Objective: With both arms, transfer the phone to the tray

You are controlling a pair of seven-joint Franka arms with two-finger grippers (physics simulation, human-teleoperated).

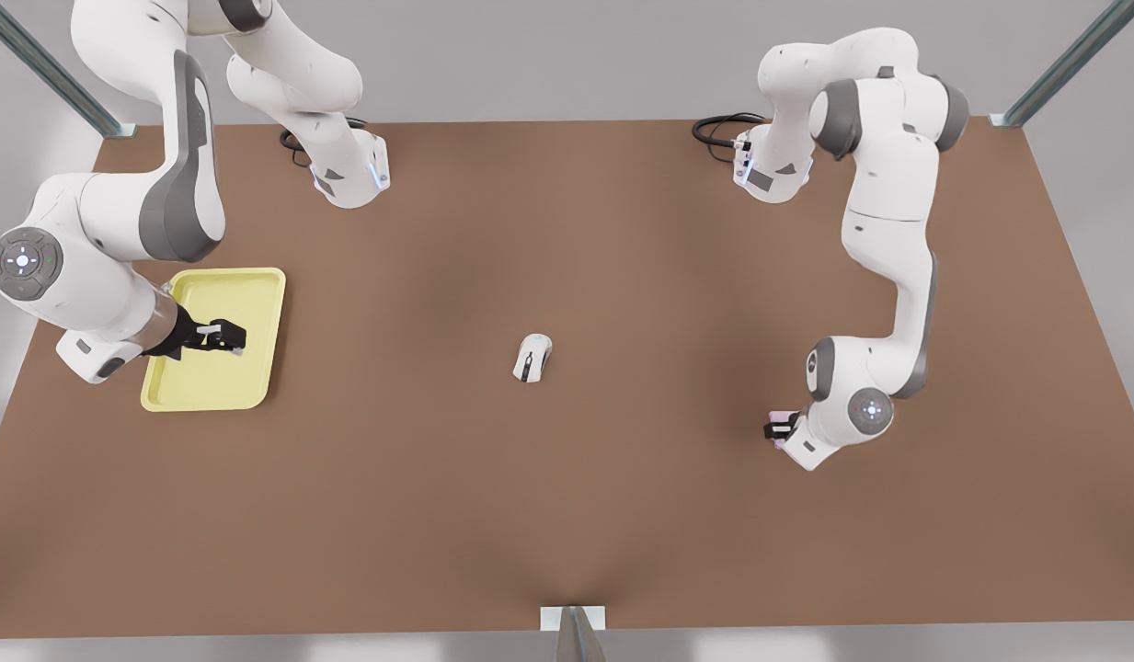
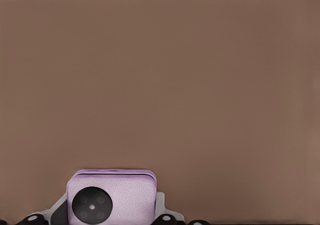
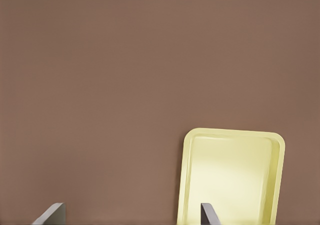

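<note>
The left gripper (image 1: 776,428) sits low over the counter (image 1: 622,515) at the front view's right, its fingers clamped on the phone (image 1: 784,418). In the left wrist view the phone (image 2: 112,197) stands between the fingers (image 2: 161,210), one round black lens facing the camera, and beyond the fingers runs nothing but bare brown counter (image 2: 160,75). The phone's pink edge just peeks out beside the arm's wrist in the front view.

The right gripper (image 1: 228,337) hangs over the tray (image 1: 254,294) at the front view's left, fingers apart and holding nothing. The right wrist view shows the two fingers (image 3: 209,215) spread wide, with the tray (image 3: 230,175) lying just past one of them (its rounded corners and raised rim are plain to see) and open counter (image 3: 100,85) past the other.

A white mouse (image 1: 532,357) lies near the middle of the counter, well apart from both grippers and roughly between them. Wide bare counter stretches between the phone and the tray on either side of the mouse. The tray lies close to the counter's edge at the front view's left.
</note>
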